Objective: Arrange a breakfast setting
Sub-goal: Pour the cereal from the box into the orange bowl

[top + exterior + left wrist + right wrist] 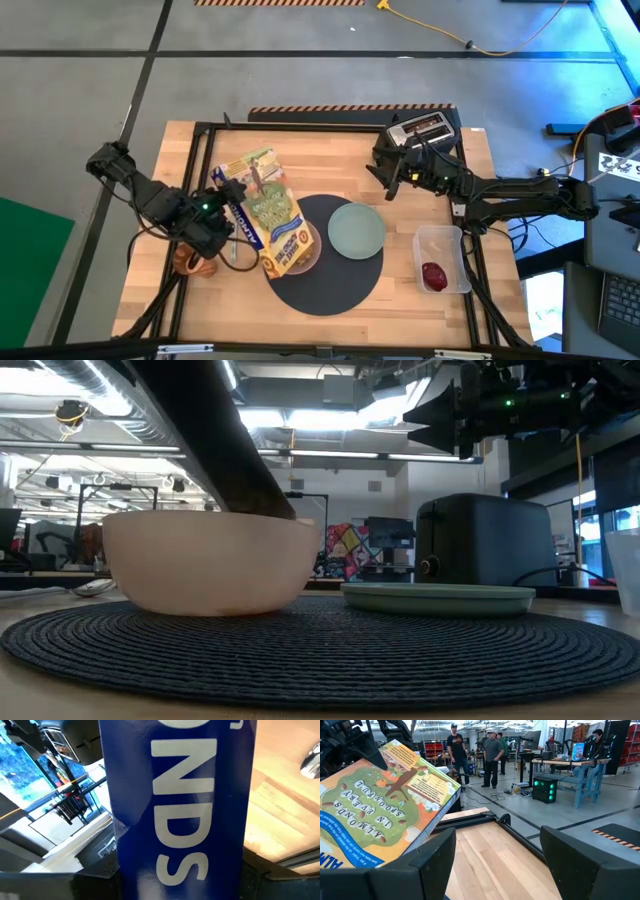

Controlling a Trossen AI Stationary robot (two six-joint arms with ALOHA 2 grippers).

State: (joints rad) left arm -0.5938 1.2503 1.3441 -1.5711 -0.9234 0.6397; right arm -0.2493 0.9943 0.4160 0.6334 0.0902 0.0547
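Pink bowl [210, 560] under cereal box [265, 210] in left claw [222, 215]

The cereal box [385, 805] carries, on its green and orange face in the right wrist view, the upside-down words "ALMONDS IN EVERY SPOONFUL". On its blue side panel, in the left wrist view, large white letters read "ONDS". The smaller print at the box's 2 o'clock corner cannot be read.

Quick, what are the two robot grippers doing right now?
Left gripper: closed on the cereal box, tipped over the pink bowl.
Right gripper: open, holding nothing, beside the toaster.
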